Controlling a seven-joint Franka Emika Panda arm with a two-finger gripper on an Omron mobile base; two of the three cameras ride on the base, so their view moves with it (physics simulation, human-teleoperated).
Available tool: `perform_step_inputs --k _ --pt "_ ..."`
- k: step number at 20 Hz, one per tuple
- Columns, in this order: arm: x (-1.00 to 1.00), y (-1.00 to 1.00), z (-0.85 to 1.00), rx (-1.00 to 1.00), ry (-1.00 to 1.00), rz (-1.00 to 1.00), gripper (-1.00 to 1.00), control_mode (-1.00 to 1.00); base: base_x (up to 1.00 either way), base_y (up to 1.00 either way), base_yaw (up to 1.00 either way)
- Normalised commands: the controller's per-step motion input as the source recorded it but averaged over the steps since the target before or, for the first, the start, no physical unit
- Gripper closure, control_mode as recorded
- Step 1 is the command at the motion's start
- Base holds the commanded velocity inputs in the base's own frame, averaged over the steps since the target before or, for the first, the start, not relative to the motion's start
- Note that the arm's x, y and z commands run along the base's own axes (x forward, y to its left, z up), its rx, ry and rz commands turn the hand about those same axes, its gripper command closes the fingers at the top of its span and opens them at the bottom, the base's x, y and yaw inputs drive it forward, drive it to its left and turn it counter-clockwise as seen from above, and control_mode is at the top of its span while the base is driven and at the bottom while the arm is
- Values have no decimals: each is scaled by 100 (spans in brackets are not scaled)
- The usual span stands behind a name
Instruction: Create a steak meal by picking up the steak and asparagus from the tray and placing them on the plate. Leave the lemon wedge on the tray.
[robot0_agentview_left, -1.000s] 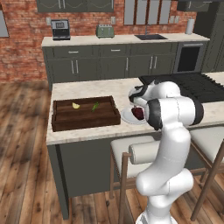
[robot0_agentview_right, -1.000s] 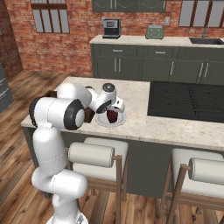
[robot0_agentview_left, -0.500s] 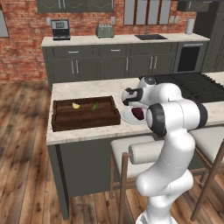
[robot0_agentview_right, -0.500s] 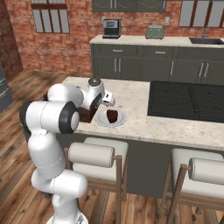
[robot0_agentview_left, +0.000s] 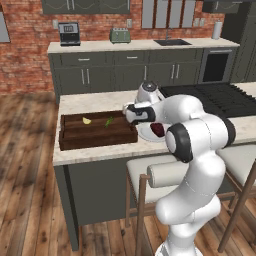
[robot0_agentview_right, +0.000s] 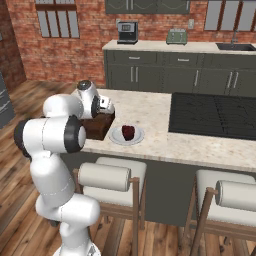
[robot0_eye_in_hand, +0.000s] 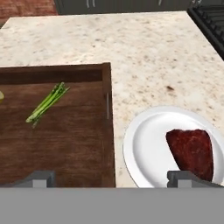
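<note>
Far left of the tray (robot0_eye_in_hand: 65, 144), just peeking in at its edge, there's the lemon wedge (robot0_agentview_left: 86, 120), and that one I leave alone. Next along, on the tray floor, lies the asparagus (robot0_eye_in_hand: 47, 103), and that's my target: it sits up and to the left of my fingers (robot0_eye_in_hand: 41, 178), well apart from them, its long axis running on a diagonal from lower left to upper right across the boards. I'd judge I need to travel left over the tray's right wall and turn my wrist so the fingers close across that slim stalk, not along it. My fingers are spread wide, one tip over the tray and one over the plate, holding nothing. Right of the tray, just beside its wall on the counter (robot0_eye_in_hand: 144, 48), sits the plate (robot0_eye_in_hand: 144, 148), and the steak (robot0_eye_in_hand: 191, 151) is already resting on its right half.
</note>
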Motion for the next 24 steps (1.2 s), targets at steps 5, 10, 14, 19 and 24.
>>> perform_step_inputs --k 5,10,14,19,24 --pt "9 75 0 -2 2 0 -100 -100 0 0 0" --pt "24 60 -4 0 5 0 -100 -100 0 0 0" --pt "30 41 -19 0 12 0 -100 -100 0 0 0" --pt "28 30 -34 0 14 0 -100 -100 0 0 0" --pt "39 7 -33 2 4 0 -100 -100 0 0 0"
